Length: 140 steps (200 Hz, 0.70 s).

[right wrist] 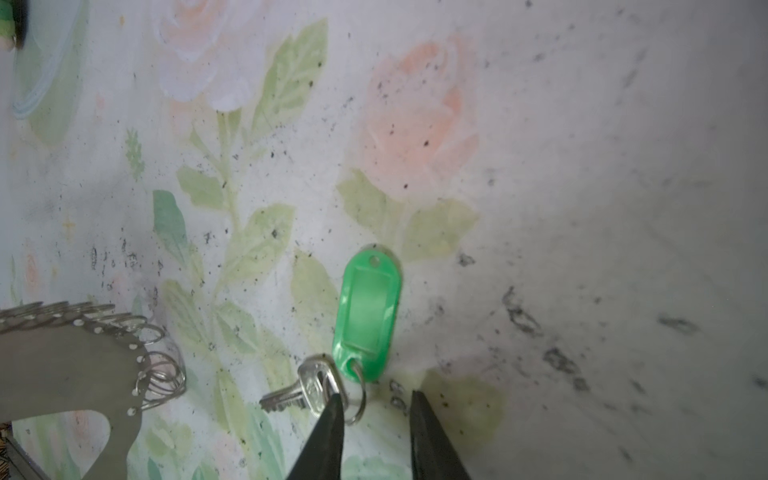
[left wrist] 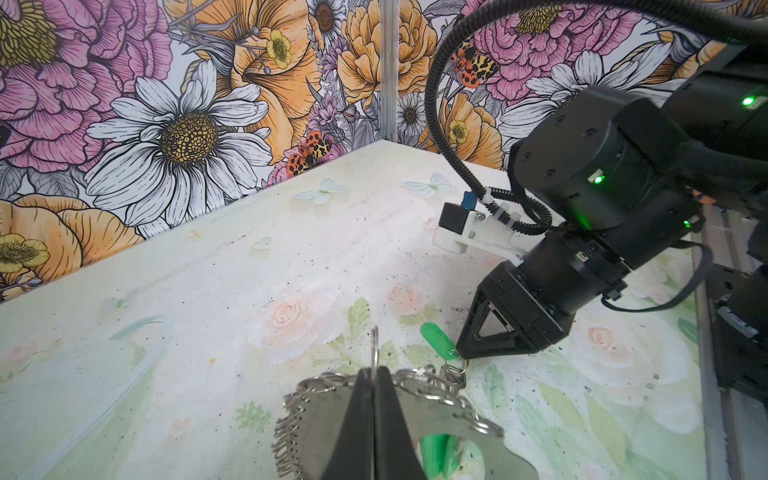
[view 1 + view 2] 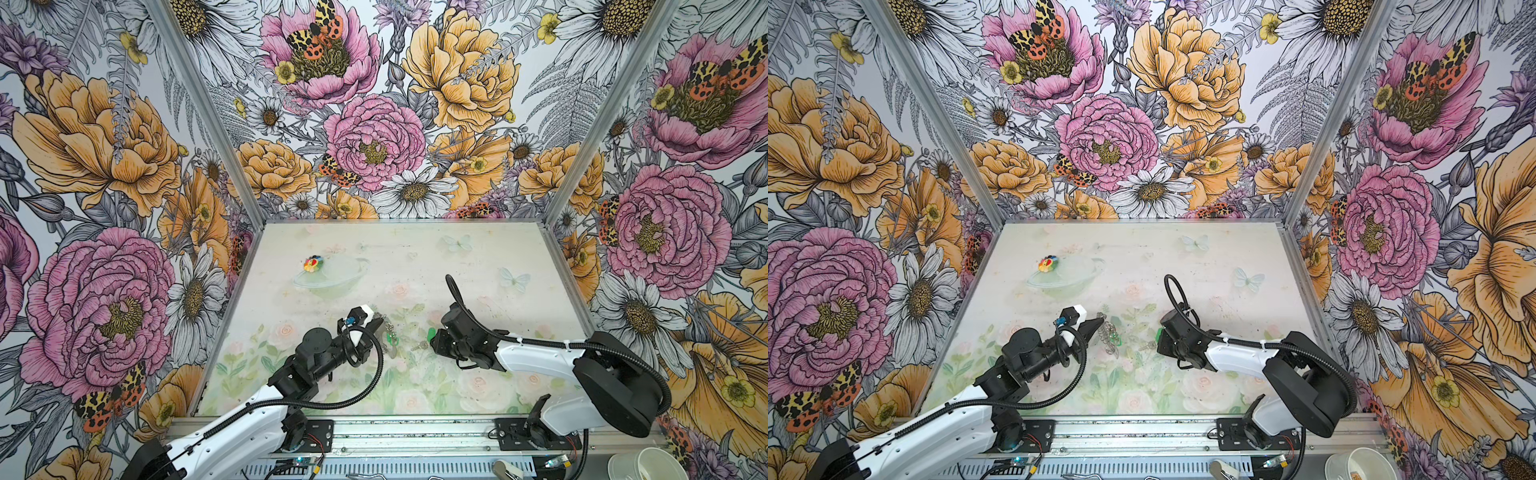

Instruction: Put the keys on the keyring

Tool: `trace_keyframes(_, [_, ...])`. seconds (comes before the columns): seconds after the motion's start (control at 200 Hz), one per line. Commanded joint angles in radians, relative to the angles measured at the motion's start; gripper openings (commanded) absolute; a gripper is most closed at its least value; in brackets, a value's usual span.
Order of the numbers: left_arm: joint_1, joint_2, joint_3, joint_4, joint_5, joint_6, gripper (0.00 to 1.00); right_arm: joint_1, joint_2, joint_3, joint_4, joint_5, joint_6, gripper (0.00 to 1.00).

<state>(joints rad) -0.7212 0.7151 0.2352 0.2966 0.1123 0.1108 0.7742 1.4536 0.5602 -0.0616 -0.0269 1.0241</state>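
Note:
The keyring [image 2: 316, 432] is a flat grey plate fringed with silver wire loops, held well above the table [image 3: 457, 257]. My left gripper [image 2: 375, 372] is shut on one of its loops, which sticks up between the jaws. The keyring [image 3: 388, 332] sits mid-table in both top views. One of the keys [image 1: 299, 395], silver with a green plastic tag [image 1: 368, 316], lies flat on the table. My right gripper [image 1: 377, 394] stands open over it, one fingertip above the key's head and split ring. A second green tag [image 2: 440, 453] shows through the keyring's hole.
A round multicoloured toy [image 3: 312, 264] lies at the back left of the table. Flowered walls close in the left, back and right sides. A white bowl [image 3: 656, 461] stands outside the front rail at the right.

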Motion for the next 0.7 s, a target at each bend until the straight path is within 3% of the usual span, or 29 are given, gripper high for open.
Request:
trace_keyframes(0.0, [0.013, -0.008, -0.01, 0.062, 0.029, 0.009, 0.0, 0.008, 0.03, 0.018, 0.056, -0.014, 0.019, 0.27])
trace_keyframes(0.56, [0.015, -0.028, -0.017, 0.062, 0.025, 0.01, 0.0, 0.011, 0.097, 0.057, -0.048, -0.002, 0.05, 0.16])
trace_keyframes(0.696, [0.017, -0.032, -0.019, 0.063, 0.025, 0.01, 0.0, 0.011, 0.1, 0.067, -0.065, 0.013, 0.045, 0.1])
